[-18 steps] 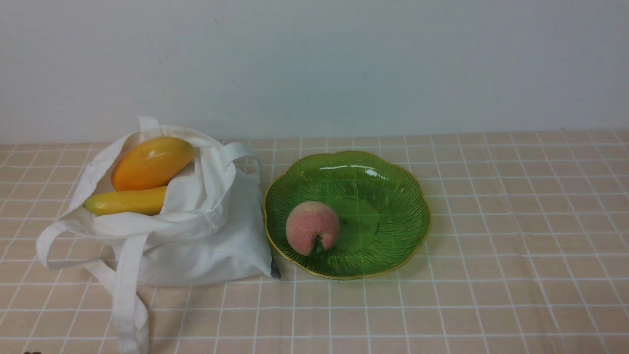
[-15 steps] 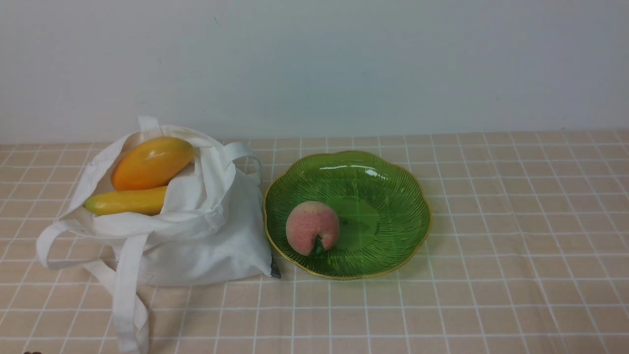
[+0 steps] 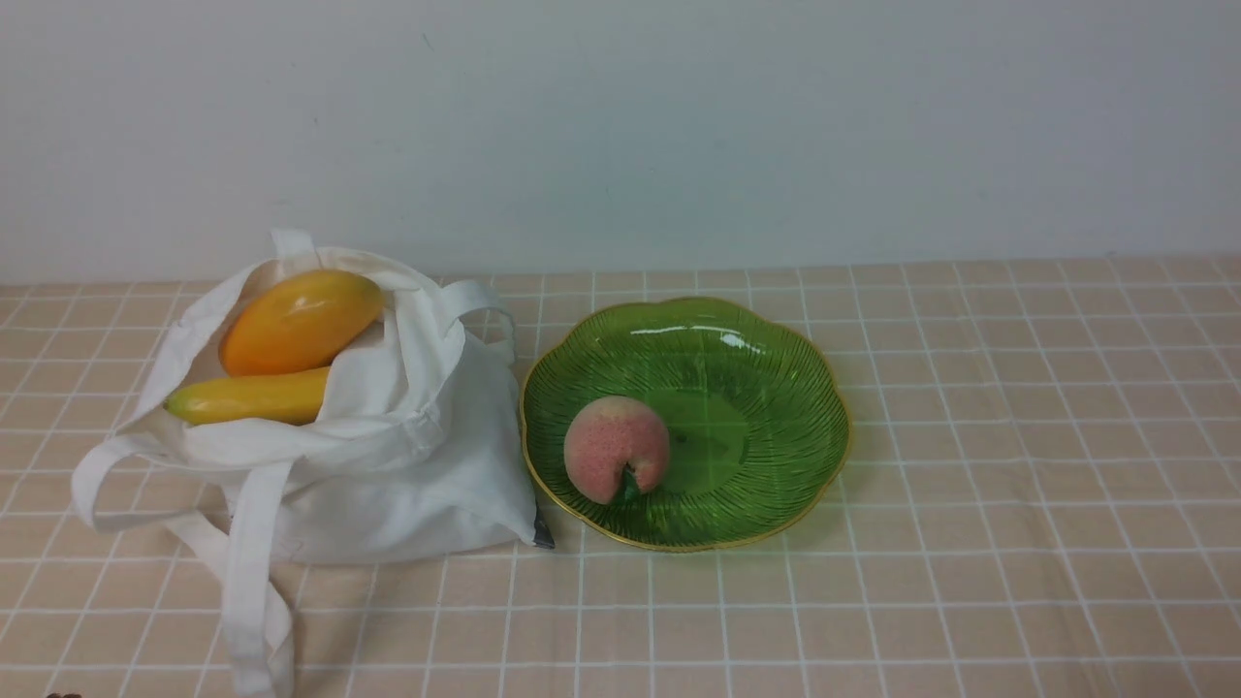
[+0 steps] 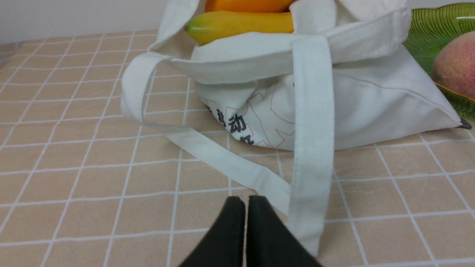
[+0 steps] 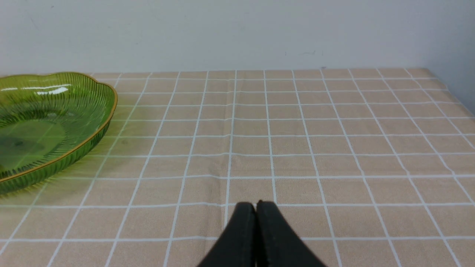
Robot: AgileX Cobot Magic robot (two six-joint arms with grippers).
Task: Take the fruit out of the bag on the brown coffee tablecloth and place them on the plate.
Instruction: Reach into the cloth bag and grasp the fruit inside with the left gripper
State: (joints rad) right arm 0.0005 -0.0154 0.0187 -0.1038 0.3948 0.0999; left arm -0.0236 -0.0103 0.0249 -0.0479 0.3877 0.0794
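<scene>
The white cloth bag (image 3: 388, 456) lies on the checked brown tablecloth (image 3: 970, 436) at the left, its mouth open. The orange-yellow mango (image 3: 299, 322) and the yellow banana (image 3: 250, 396) rest in the mouth. The pink peach (image 3: 616, 449) sits in the green plate (image 3: 776, 388) to the bag's right. The small red fruit is hidden. My left gripper (image 4: 245, 200) is shut and empty, low over the cloth beside a bag strap (image 4: 311, 141), in front of the bag (image 4: 371, 107) and banana (image 4: 241, 25). My right gripper (image 5: 255, 205) is shut and empty over bare cloth, right of the plate (image 5: 55, 111).
A plain pale wall runs along the back of the table. The bag's long straps (image 3: 247, 582) trail across the cloth toward the front left. The tablecloth's right edge (image 5: 449, 92) shows in the right wrist view.
</scene>
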